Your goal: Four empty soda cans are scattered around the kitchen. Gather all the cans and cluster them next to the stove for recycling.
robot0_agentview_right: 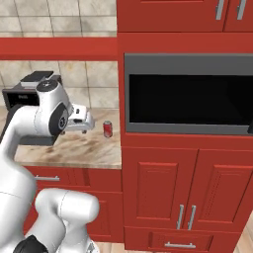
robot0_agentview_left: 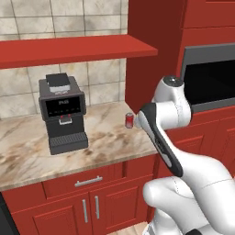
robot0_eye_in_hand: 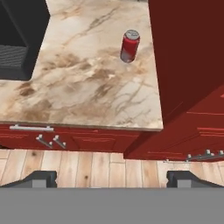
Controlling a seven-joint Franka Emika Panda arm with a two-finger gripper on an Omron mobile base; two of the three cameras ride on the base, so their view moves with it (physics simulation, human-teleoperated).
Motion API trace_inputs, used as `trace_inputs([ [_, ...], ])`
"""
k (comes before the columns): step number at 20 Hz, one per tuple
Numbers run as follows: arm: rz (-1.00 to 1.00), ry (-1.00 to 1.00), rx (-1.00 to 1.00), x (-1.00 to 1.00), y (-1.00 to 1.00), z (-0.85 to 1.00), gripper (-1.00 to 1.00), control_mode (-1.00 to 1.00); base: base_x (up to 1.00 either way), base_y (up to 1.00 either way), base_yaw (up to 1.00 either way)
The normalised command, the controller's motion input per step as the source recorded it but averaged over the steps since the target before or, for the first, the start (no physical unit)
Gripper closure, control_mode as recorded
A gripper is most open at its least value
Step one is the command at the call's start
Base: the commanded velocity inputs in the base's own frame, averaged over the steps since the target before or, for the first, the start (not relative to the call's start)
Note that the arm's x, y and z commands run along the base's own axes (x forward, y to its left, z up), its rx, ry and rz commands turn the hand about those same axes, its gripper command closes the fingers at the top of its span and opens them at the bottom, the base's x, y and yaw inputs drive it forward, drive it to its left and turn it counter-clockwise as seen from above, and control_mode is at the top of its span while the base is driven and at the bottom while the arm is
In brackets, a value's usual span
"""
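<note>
Hiding red can [robot0_agentview_left: 130,120] base, nothing

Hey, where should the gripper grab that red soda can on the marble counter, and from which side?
Grip the red soda can around the middle of its round side wall, jaws straddling it. It stands upright near the tall red cabinet, so coming from the counter's open front edge looks safest; the gripper is open wide.
</note>
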Motion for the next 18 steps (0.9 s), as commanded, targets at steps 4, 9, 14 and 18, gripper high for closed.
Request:
trace_inputs([
  [4,0.00,0.01,-0.03,0.01,0.00,-0.07,-1.00,-1.00,0.00,0.00,0.00],
  [9,0.00,0.02,-0.03,0.16,0.00,-0.18,-1.00,-1.00,0.00,0.00,0.00],
  [14,0.00,0.03,0.00,0.48,0.00,-0.08,-1.00,-1.00,0.00,0.00,0.00],
  [18,-0.01,0.00,0.00,0.64,0.00,-0.02,-1.00,-1.00,0.00,0.00,0.00],
])
